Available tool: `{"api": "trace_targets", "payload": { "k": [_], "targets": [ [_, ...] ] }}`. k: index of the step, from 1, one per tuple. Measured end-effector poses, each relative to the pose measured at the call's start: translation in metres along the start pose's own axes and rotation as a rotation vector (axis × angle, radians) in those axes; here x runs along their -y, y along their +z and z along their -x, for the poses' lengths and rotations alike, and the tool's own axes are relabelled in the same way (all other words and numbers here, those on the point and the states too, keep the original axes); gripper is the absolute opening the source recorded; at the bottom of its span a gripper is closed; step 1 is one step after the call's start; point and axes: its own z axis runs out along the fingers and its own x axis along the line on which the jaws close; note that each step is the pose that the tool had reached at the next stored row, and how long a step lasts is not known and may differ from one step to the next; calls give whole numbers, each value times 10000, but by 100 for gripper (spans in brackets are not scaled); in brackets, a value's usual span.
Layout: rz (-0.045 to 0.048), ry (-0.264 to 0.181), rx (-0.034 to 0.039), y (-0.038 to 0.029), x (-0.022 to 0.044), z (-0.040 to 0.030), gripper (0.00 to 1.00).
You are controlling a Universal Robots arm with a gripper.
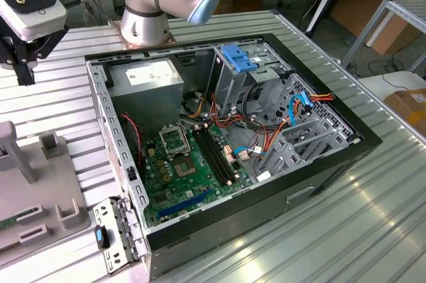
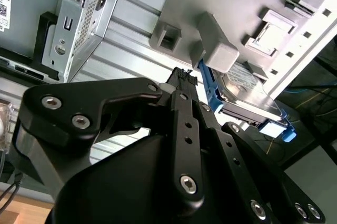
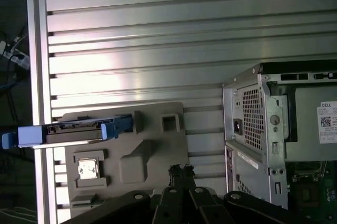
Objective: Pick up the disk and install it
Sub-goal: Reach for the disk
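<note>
The disk [image 3: 73, 132] is a grey drive in a bright blue frame. It stands on edge in a slot of a grey holder plate [image 3: 152, 145] on the slatted table. In the second wrist view the disk [image 2: 247, 103] shows its metal face behind a grey block of the holder. My gripper [image 3: 180, 170] hangs above the holder, apart from the disk, with its black fingers together and nothing between them. In the exterior view the gripper [image 1: 25, 73] is high at the exterior view's left, beside the open computer case [image 1: 100, 116].
The open case holds a motherboard [image 1: 193, 163], a grey power-supply box [image 1: 150, 80] and a metal drive cage with a blue latch [image 1: 239, 60]. Red and orange cables [image 1: 266, 136] run by the cage. The arm's base [image 1: 146, 10] stands behind the case. The holder plate [image 1: 40, 196] lies at the exterior view's left.
</note>
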Motion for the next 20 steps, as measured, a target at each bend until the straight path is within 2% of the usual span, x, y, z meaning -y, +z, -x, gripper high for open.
{"api": "trace_targets", "payload": {
  "k": [12, 20],
  "targets": [
    [-1, 0, 0, 7, 19, -247, 11],
    [-1, 1, -1, 14, 39, -452, 11]
  ]
}}
